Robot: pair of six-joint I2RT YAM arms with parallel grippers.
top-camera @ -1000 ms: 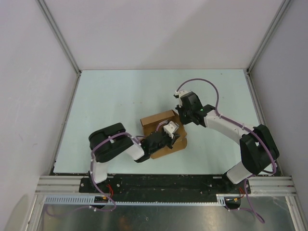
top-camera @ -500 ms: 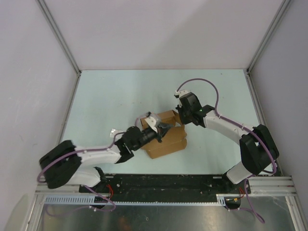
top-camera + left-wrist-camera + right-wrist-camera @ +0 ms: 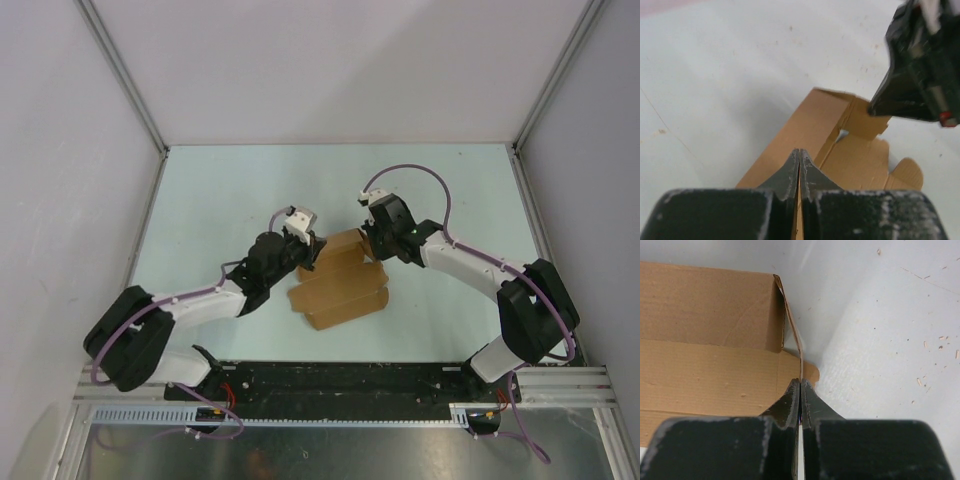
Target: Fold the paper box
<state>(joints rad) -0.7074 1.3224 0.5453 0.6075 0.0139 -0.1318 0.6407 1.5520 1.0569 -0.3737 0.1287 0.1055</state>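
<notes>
The paper box (image 3: 340, 290) lies partly folded near the middle of the pale table (image 3: 220, 200), closer to the arms' bases than to the far wall (image 3: 340, 70). The left gripper (image 3: 799, 159) is shut and empty in the air above the box's left side. The right gripper (image 3: 800, 386) is clamped tight on a thin upright flap at its far right corner. Bare tabletop spreads left, right and beyond; the near table edge runs just beside the box
</notes>
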